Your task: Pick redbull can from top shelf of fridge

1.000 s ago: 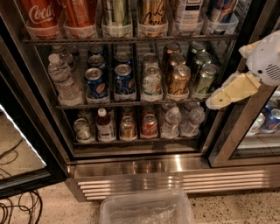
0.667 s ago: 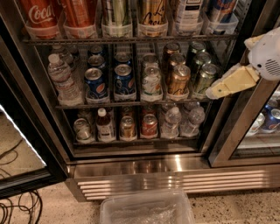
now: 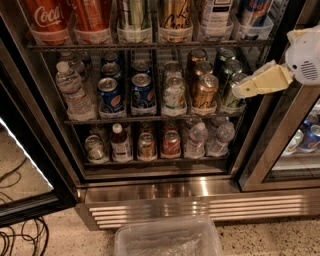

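Where the claw [image 3: 240,89] hovers, the redbull can [image 3: 253,11] stands above.

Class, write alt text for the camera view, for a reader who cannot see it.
The robot's gripper hangs at the right of the open fridge, level with the middle rack, below the redbull can at the right end of the top shelf. Lower down stand Pepsi cans and water bottles.

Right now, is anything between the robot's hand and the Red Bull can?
Nothing big. The hand hangs lower, by the middle shelf; only the clear tray hides the bottom of the can.
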### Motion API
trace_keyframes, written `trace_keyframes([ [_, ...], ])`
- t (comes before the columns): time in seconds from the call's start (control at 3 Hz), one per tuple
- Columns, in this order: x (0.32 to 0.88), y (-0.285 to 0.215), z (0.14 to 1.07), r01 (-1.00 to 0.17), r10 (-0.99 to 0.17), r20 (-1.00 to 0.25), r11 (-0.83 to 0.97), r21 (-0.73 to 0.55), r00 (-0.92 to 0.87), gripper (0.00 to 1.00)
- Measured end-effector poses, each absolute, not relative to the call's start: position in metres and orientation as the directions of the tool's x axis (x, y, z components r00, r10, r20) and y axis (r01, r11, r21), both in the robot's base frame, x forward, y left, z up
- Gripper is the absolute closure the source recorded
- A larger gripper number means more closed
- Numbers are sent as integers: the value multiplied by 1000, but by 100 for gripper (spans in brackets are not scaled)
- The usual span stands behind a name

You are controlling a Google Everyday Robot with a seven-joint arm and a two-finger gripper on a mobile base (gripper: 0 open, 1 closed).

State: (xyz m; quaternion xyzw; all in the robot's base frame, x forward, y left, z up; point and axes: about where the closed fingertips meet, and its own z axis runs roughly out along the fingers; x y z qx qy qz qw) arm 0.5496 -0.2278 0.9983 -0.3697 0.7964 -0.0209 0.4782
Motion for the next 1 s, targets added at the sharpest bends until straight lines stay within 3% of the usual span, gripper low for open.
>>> trace_keyframes([
  [0.33,550,-225,998,-569,-596,-761,729,-380,-255,0],
  [1.0,557,-222,1032,-462,-561,-809,772,-435,-175,2],
])
